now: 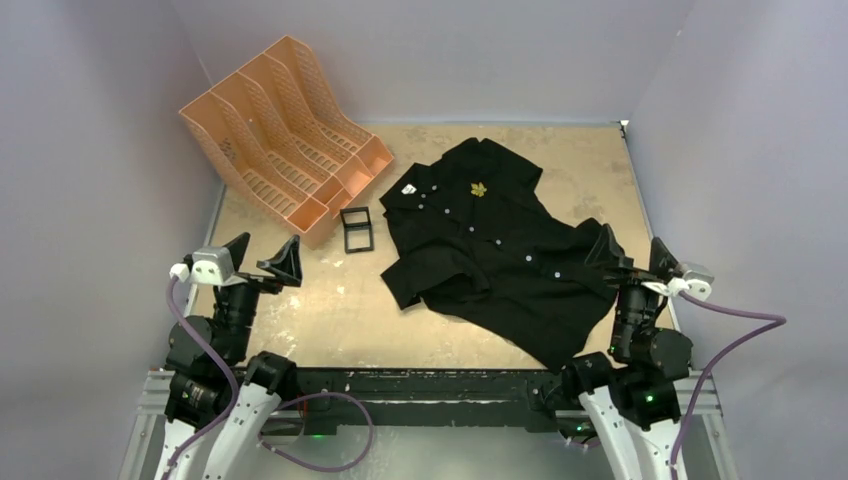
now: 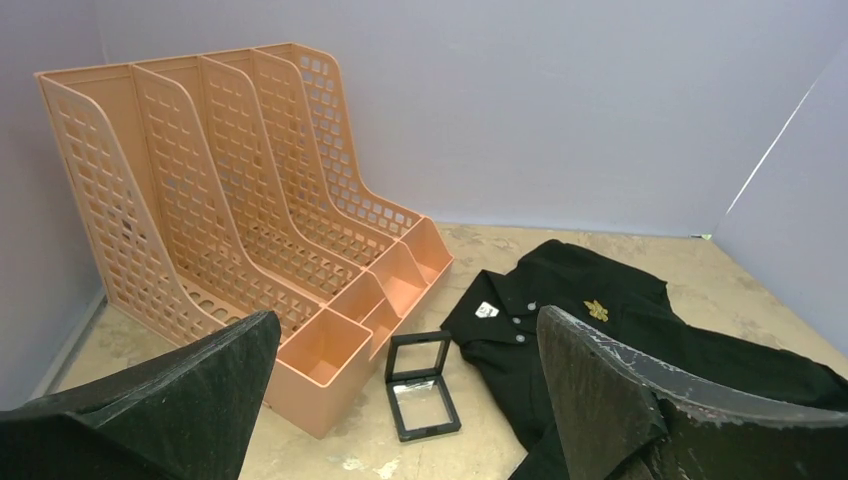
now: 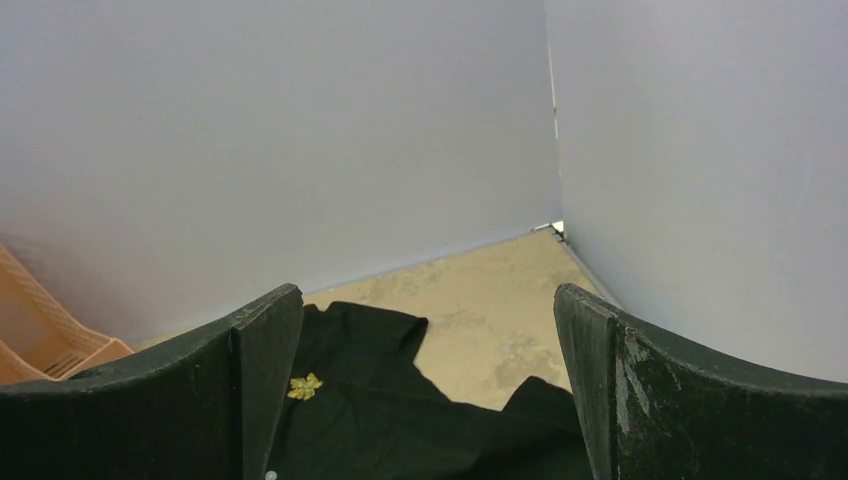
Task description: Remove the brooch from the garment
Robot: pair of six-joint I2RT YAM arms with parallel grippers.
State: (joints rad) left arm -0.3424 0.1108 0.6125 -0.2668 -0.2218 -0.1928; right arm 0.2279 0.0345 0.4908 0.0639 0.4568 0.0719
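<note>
On the tan surface (image 1: pixel 330 310) the black garment (image 1: pixel 500 260) lies flat, collar toward the far left. The left pincer (image 1: pixel 263 252) and right pincer (image 1: pixel 632 252) both hang spread and empty near the front edge. Reaching hasn't begun, I'd say. Eventually, 1 must travel to the tiny gold brooch (image 1: pixel 478 189) pinned beside the collar.

Peach file rack (image 1: pixel 280 130) stands back left; open black case (image 1: pixel 357 229) just beside it.

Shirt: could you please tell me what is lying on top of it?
A gold brooch sits on the chest of the shirt, alongside white buttons and a neck label. How the brooch fastens underneath is hidden by the fabric.
</note>
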